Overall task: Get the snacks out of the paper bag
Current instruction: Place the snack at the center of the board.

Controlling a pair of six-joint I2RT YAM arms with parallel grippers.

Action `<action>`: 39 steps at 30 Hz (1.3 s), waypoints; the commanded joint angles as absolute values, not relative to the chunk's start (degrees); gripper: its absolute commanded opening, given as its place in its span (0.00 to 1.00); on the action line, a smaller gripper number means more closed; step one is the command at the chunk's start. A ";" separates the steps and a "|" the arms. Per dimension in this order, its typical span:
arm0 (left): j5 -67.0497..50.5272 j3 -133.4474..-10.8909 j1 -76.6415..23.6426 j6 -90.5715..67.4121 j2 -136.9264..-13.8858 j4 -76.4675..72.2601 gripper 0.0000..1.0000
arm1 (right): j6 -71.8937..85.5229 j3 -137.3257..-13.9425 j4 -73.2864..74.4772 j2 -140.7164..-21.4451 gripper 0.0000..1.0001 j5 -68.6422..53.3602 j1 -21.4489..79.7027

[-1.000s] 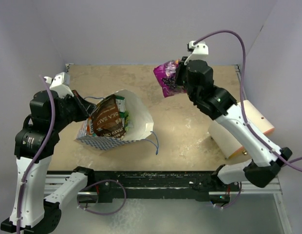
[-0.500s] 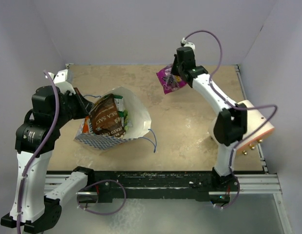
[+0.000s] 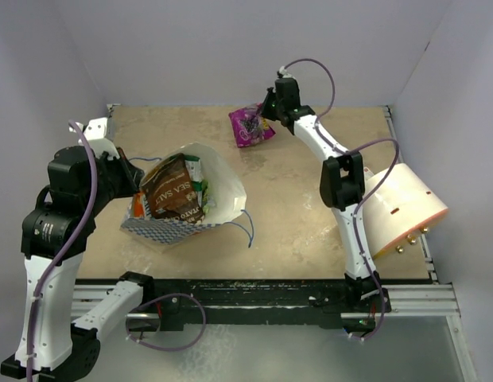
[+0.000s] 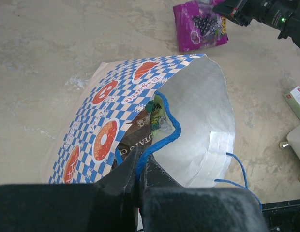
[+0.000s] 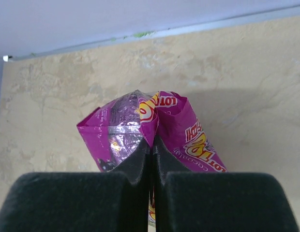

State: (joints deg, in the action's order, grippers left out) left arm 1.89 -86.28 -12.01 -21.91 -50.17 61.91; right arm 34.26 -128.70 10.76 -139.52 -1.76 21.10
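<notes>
The paper bag (image 3: 223, 179) stands upright at the left of the table, mouth open upward; it also shows in the left wrist view (image 4: 203, 111). A dark brown packet (image 3: 173, 191) and small green packets (image 3: 200, 189) sit in its mouth. My left gripper (image 4: 138, 169) is shut on the bag's blue string handle (image 4: 162, 140) at the bag's left end (image 3: 135, 177). My right gripper (image 5: 153, 147) is shut on the magenta-purple packet (image 5: 123, 133), which is low at the far middle of the table (image 3: 248, 126).
A large cream-peach cylinder (image 3: 401, 208) lies at the right of the table beside the right arm. A small pale box (image 4: 297, 100) lies on the table right of the bag. The table's far wall runs just behind the purple packet.
My right arm has stretched out to the far left and lowered the magenta-purple packet toward the table's back. My left gripper and the bag have barely moved.
</notes>
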 commanded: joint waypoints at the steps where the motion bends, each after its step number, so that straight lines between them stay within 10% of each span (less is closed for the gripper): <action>1: 2.13 -85.03 -12.04 -18.94 -48.14 58.59 0.00 | 36.85 -133.66 2.31 -141.40 0.00 -3.48 16.30; 8: 0.53 -83.08 -12.04 -18.54 -48.44 54.10 0.00 | 35.32 -142.86 1.23 -150.44 0.03 -4.77 12.53; 14: -0.80 -82.97 -11.99 -18.80 -49.07 51.74 0.00 | 30.94 -146.38 -0.35 -152.47 0.32 -3.25 11.19; 28: -7.61 -82.24 -12.04 -22.40 -46.19 49.82 0.00 | 26.56 -137.24 17.72 -129.55 0.62 -5.80 16.26; 39: -19.85 -80.10 -12.04 -29.65 -48.11 39.85 0.00 | 23.65 -92.94 10.70 -93.23 0.64 -22.05 29.11</action>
State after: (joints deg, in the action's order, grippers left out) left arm -13.69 -80.82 -12.01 -25.28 -48.66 47.70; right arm 25.17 -107.00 15.92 -101.23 -12.38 25.56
